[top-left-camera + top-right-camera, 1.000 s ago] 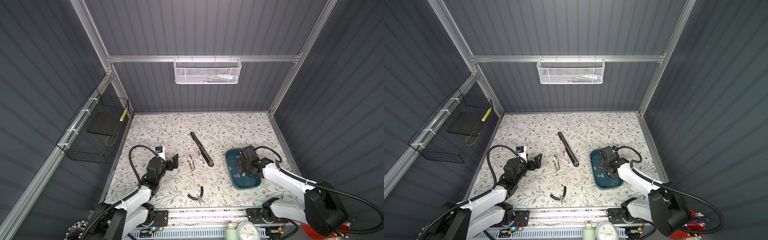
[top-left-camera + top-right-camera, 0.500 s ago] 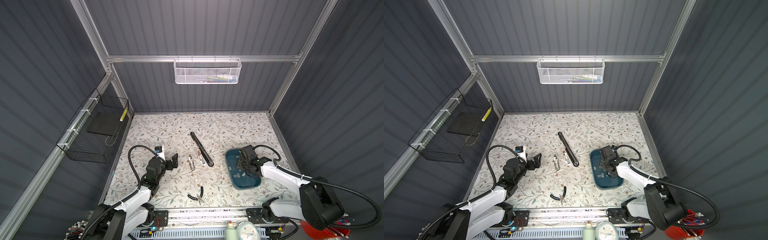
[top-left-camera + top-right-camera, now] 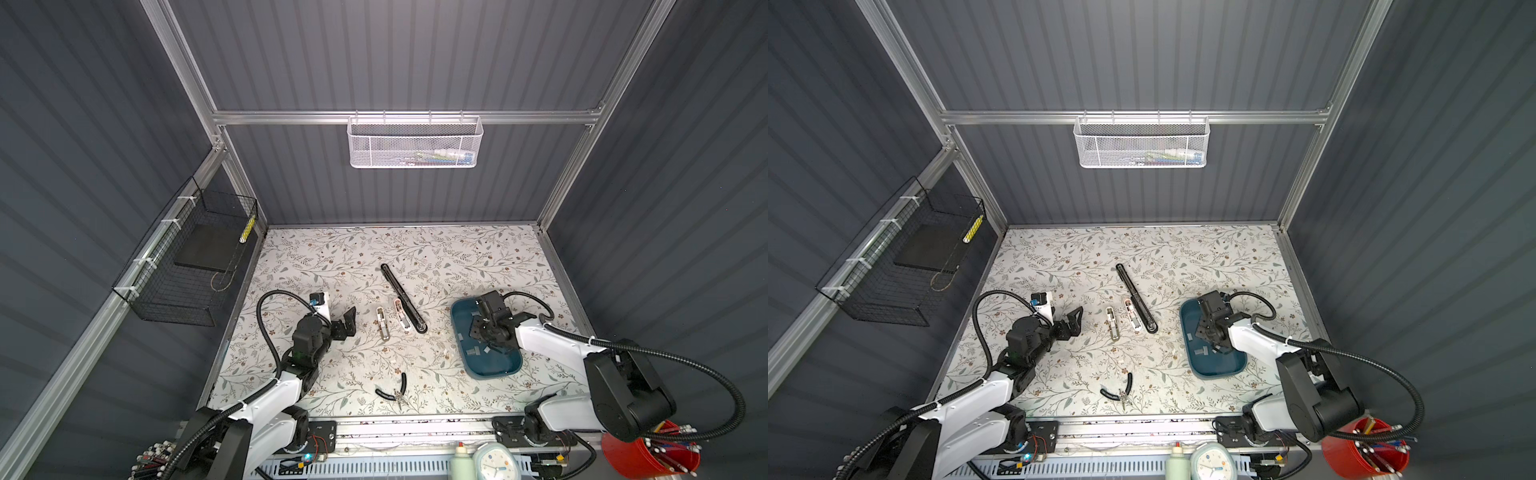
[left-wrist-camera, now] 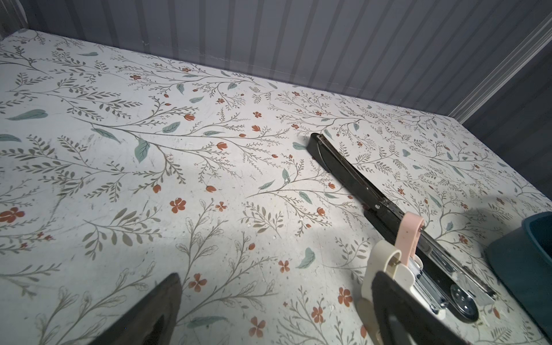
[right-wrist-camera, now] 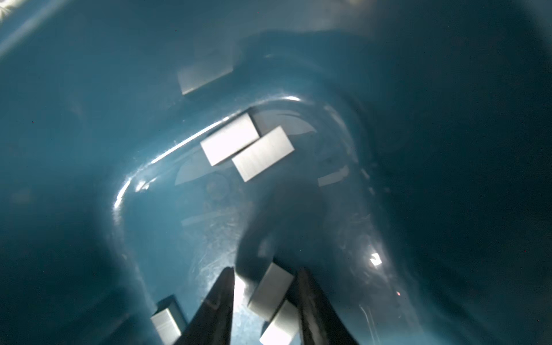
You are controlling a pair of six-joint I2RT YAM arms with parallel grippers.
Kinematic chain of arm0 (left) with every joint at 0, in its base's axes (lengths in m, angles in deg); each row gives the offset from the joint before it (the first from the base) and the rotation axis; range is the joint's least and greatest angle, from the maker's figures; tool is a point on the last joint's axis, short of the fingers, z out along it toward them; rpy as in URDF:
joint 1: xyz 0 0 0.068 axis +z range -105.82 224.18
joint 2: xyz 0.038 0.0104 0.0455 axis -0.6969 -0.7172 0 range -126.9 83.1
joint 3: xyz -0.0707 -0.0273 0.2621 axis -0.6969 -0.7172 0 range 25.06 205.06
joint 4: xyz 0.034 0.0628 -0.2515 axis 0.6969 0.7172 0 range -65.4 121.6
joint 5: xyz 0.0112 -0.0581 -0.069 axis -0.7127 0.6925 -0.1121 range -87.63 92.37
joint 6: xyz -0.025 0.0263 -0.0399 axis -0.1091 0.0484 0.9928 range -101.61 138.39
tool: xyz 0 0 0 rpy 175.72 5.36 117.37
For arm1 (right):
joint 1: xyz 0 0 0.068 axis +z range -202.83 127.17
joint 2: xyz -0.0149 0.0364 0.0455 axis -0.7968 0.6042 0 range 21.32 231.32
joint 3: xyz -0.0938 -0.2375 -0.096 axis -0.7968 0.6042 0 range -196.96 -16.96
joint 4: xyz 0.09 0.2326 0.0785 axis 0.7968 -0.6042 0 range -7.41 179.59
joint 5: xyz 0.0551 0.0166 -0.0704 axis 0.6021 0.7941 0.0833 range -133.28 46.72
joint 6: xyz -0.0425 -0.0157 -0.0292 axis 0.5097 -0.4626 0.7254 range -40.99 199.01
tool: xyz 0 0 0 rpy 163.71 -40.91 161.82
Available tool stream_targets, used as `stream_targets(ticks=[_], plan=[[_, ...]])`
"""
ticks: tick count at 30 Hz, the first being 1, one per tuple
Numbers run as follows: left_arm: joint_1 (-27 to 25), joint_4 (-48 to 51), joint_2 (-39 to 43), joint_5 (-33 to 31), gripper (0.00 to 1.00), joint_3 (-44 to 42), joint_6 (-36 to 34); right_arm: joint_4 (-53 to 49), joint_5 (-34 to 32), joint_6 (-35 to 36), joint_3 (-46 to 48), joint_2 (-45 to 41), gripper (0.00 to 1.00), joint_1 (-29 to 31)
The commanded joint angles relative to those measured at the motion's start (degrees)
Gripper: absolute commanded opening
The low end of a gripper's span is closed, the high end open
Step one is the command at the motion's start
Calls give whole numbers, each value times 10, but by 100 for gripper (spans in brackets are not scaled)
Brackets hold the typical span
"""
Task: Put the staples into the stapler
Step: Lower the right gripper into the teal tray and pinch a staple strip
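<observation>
The long black stapler [image 3: 402, 297] lies open on the flowered table, and in the left wrist view its silver channel [image 4: 388, 209] faces up. Several silver-grey staples [image 3: 471, 352] lie in the blue tray [image 3: 498, 371]. My right gripper [image 5: 265, 271] is down inside the tray, open, with its jaws a little apart. One strip of staples [image 5: 270, 291] sits between the jaws, leaning on one finger and clear of the other. Two more strips [image 5: 230, 139] lie farther along the tray floor. My left gripper [image 3: 347, 322] hovers wide open and empty, left of the stapler.
Two small staplers, one cream [image 3: 382, 323] and one pink-and-white [image 3: 402, 316], lie beside the black stapler. Black-handled pliers [image 3: 392, 390] rest near the front edge. A black wire basket [image 3: 187, 266] hangs on the left wall, a white mesh basket [image 3: 413, 143] on the back wall.
My right gripper has shifted slightly inside the tray and its jaws have narrowed a little around a strip. The left arm has not moved.
</observation>
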Motion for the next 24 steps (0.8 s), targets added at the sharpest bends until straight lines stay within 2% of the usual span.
stream_targets(ticks=[1,19,24], plan=[[1,-5,0,-4,99,8,0,4,12,8,-15,11,36,-2],[1,-4,-6,-3,99,12,0,-11,11,19,-21,32,32,-2],[1,-3,-7,-2,99,12,0,-25,12,23,-39,55,26,0]])
